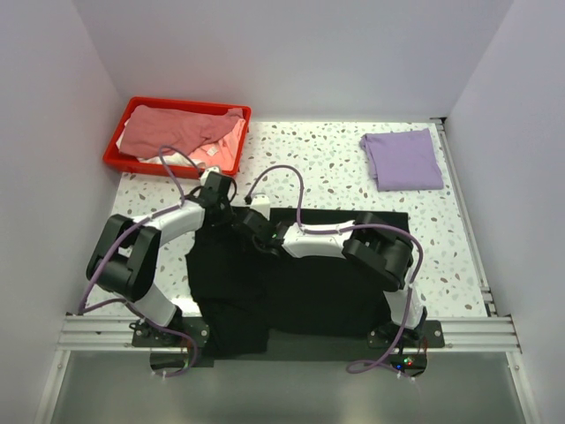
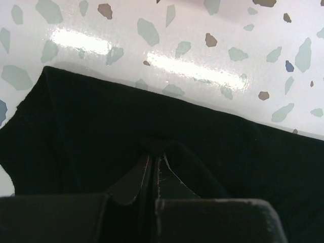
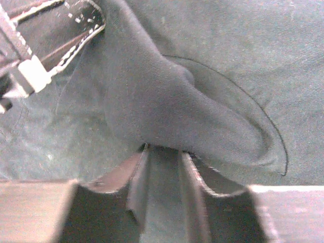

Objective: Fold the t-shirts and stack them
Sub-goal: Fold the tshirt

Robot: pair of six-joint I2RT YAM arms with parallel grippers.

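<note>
My left end effector [image 2: 153, 164] grips the black shirt and my right end effector [image 3: 164, 154] is closing on it [image 1: 300, 296]; the right's shallow fold may slip.

Speckled white terrazzo table [image 1: 335, 168], viewed from above. A black rectangular mat [image 1: 384, 221] lies at the near centre, between the two arm bases. The plain black cloth t-shirt [image 1: 265, 296] lies on it, reaching past its left side and over the near table edge. A red rectangular plastic bin [image 1: 115, 152] stands at the far left. In it lies a dusty pink cloth t-shirt [image 1: 168, 131], with a white cloth t-shirt [image 1: 181, 162] at its near side. A folded light purple cloth t-shirt [image 1: 402, 159] lies at the far right, well apart from the mat. The left gripper [image 2: 153, 163] and right gripper [image 3: 163, 152] sit side by side at the far left edge of the plain black cloth t-shirt, the left with a fold of it between its fingers, the right still closing on one
</note>
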